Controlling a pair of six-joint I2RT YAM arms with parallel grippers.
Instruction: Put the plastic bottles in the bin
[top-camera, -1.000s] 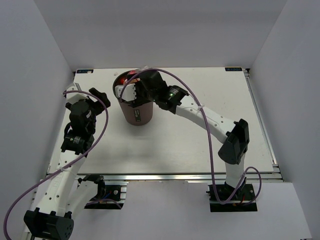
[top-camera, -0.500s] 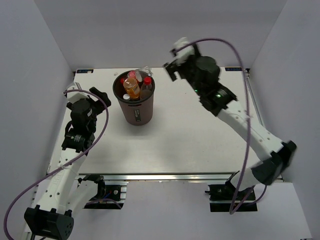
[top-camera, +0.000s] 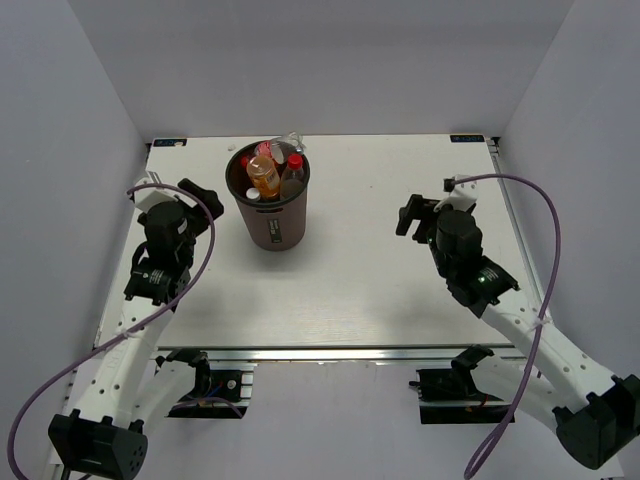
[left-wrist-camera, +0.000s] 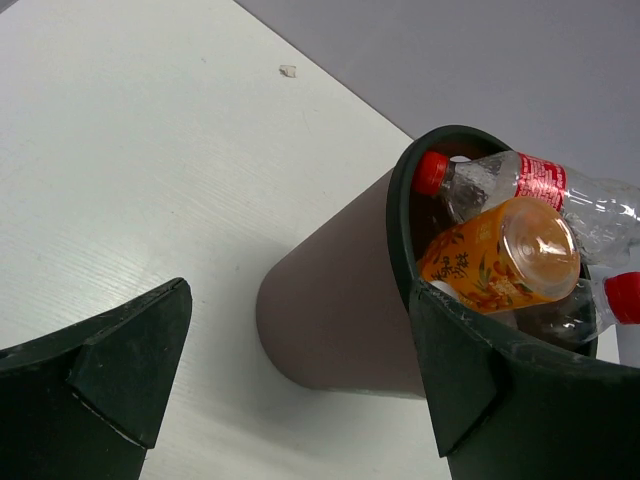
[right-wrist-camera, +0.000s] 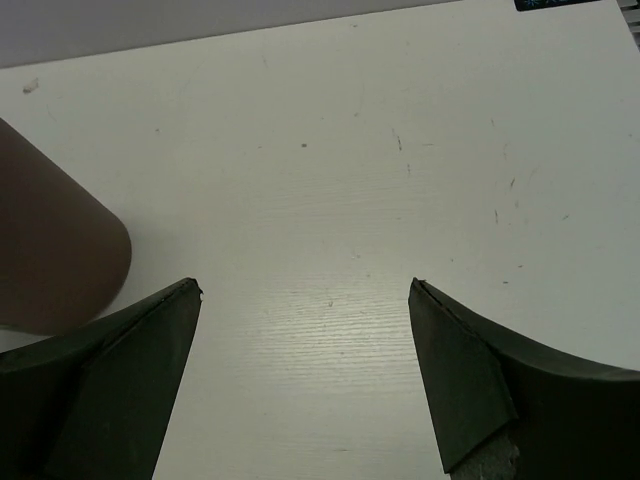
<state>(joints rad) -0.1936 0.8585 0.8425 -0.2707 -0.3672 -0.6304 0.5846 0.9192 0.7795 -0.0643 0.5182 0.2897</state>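
The maroon-brown bin (top-camera: 272, 228) stands upright at the back left of the table. It holds several plastic bottles, among them an orange one (top-camera: 264, 176) and a red-capped clear one (top-camera: 293, 168). In the left wrist view the bin (left-wrist-camera: 330, 310) shows the orange bottle (left-wrist-camera: 500, 255) and a clear red-capped bottle (left-wrist-camera: 530, 185) inside it. My left gripper (top-camera: 175, 192) is open and empty, left of the bin, and it also shows in the left wrist view (left-wrist-camera: 300, 330). My right gripper (top-camera: 430, 205) is open and empty over bare table, well to the right of the bin. In the right wrist view (right-wrist-camera: 305, 290) the bin's side (right-wrist-camera: 50, 250) is at the far left.
The white table (top-camera: 350, 270) is closed in by grey walls at the back and sides. A metal rail (top-camera: 350, 352) runs along its near edge. Purple cables loop from both arms. A small white speck (left-wrist-camera: 287, 70) lies on the table beyond the bin.
My right arm has left the bin's mouth, swung up and over to the right, and come down a little, still high over the right side of the table. The left arm has not moved.
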